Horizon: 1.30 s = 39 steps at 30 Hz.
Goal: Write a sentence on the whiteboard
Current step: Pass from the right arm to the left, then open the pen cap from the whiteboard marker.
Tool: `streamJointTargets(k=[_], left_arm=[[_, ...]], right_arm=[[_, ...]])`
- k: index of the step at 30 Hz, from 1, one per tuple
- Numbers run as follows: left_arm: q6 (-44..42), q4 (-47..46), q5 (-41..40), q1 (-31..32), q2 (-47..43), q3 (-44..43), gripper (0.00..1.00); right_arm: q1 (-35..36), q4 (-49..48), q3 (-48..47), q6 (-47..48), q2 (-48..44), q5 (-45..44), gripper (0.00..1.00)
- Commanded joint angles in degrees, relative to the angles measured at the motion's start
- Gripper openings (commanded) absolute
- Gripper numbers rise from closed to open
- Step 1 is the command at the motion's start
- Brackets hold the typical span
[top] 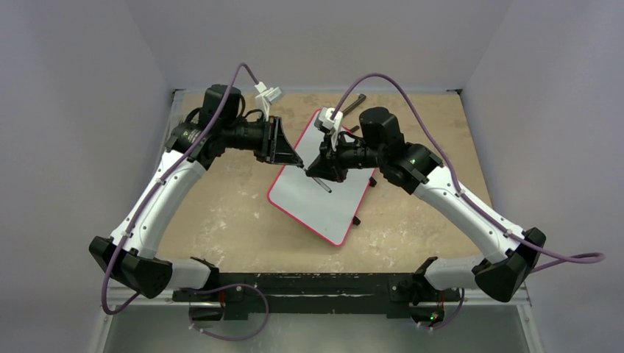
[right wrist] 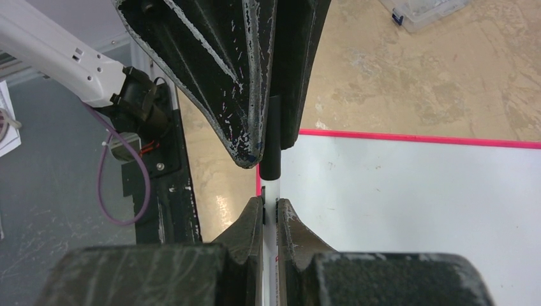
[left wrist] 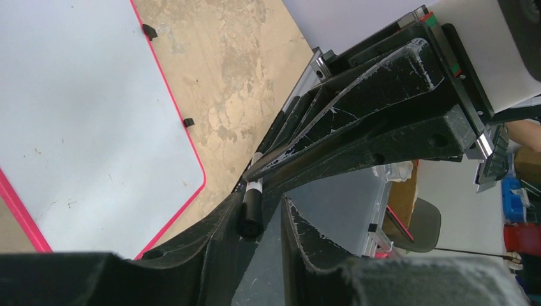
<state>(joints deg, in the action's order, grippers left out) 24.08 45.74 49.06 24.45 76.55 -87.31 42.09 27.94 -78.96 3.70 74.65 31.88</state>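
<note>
1. The wooden table (top: 221,220) carries everything, its top pale and scuffed.
2. The whiteboard (top: 331,209) lies flat at mid-table, skewed. Its long axis runs from the far end toward the arm bases and leans left as it comes nearer, so one rounded corner points at the bases. Its face is plain white with faint specks inside the red-pink rim.
3. The left gripper (top: 302,166) reaches in from the left, with its tips over the board's left long rim. Most of the board lies below and to its right.
4. The right gripper (right wrist: 269,203) comes in from the right, directly over the board, and meets the left one tip to tip.
5. A marker (right wrist: 269,191) spans the two. The right jaws are clamped tight on its white barrel, and its dark tail sticks out over the board toward the bases. I can't tell whether it touches the surface.
6. The marker's black cap (left wrist: 251,213) sits between the left fingers — narrowed in but not yet pinching it, going by the left wrist view.
7. Small black clips (left wrist: 148,30) peek out beside the rim.
</note>
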Motion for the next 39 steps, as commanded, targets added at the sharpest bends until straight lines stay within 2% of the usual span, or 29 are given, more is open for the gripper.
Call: streamJointTargets(k=[1, 8, 10, 12, 15, 16, 17, 18, 20, 21, 23, 26, 29, 34, 39], left_arm=[[-1.88, 0.14, 1.37, 0.67, -0.15, -0.06, 0.27], [-2.74, 1.24, 1.57, 0.65, 0.35, 0.36, 0.23], [-2.72, 1.11, 1.57, 0.69, 0.39, 0.68, 0.16], [-2.36, 0.51, 1.29, 0.69, 0.21, 1.22, 0.0], [-0.98, -1.63, 0.76, 0.69, -0.65, 1.93, 0.0], [-0.04, -3.06, 0.48, 0.67, -1.29, 2.07, 0.0], [1.08, -4.75, -0.09, 0.69, -2.0, 2.28, 0.0], [2.33, -6.17, -0.56, 0.59, -2.69, 2.31, 0.0], [4.66, -9.07, -1.5, 0.31, -4.37, 2.32, 0.0], [6.04, -10.63, -1.76, 0.11, -5.05, 2.32, 0.0], [7.74, -13.21, -2.04, -0.21, -6.54, 2.45, 0.0], [10.05, -16.9, -2.47, -0.65, -8.73, 3.07, 0.0], [12.68, -20.36, -2.17, -1.38, -10.87, 4.34, 0.0], [15.92, -27.65, -1.69, -1.89, -14.06, 7.88, 0.0], [20.09, -35.51, -3.2, -1.95, -16.61, 12.37, 0.0]], right_arm=[[0.45, -0.13, -2.77, 1.04, 0.11, -1.69, 0.0], [0.63, 0.18, -3.51, 1.32, 0.14, -2.26, 0.0], [0.71, 0.03, -3.49, 1.4, 0.06, -2.49, 0.0], [0.65, -0.67, -3.37, 1.47, -0.28, -3.23, 0.0], [0.66, -4.18, -1.5, -0.8, -1.55, -5.28, 0.02], [0.68, -5.88, -0.51, -2.15, -2.15, -6.53, 0.21], [0.69, -7.32, 0.61, -3.12, -2.78, -7.47, 0.49], [0.7, -9.1, 1.69, -5.83, -3.34, -8.59, 0.63], [0.59, -14.95, 5.07, -13.26, -4.97, -10.46, 0.76], [0.55, -18.69, 7.77, -17.81, -6.92, -16.07, 0.84], [0.35, -26.61, 14.25, -26.99, -10.59, -20.88, 0.98], [-0.08, -38.83, 22.55, -36.17, -15.33, -22.6, 0.99], [-0.99, -41.52, 23.67, -40.12, -16.85, -21.78, 0.99], [-4.16, -52.4, 26.14, -48.49, -17.91, -13.04, 0.99], [-7.78, -72.02, 32.56, -61.52, -17.7, -7.03, 0.99]])
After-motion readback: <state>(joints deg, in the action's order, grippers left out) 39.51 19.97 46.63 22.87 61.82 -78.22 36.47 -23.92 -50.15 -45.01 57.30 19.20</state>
